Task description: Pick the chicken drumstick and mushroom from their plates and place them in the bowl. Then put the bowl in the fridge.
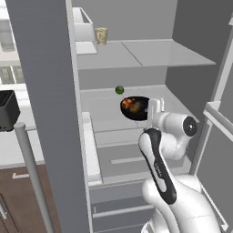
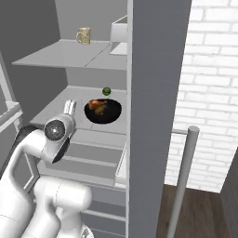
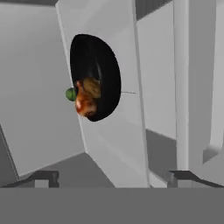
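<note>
Now | bowl (image 1: 135, 108) on fridge (image 1: 150, 52) shelf w/ chicken drumstick (image 3: 85, 105) + mushroom (image 3: 92, 86) inside | gripper (image 3: 113, 178) spread apart, clear of bowl

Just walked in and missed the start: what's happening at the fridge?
The glossy black bowl sits on a pale grey shelf of the tall grey fridge, holding the orange-brown chicken drumstick and olive-brown mushroom. The white arm's end effector is beside the bowl, open and holding nothing.

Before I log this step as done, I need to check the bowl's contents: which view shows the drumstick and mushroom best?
The hand view: chicken drumstick and mushroom sit touching inside the bowl. Both base views show them small and blurred together.
</note>
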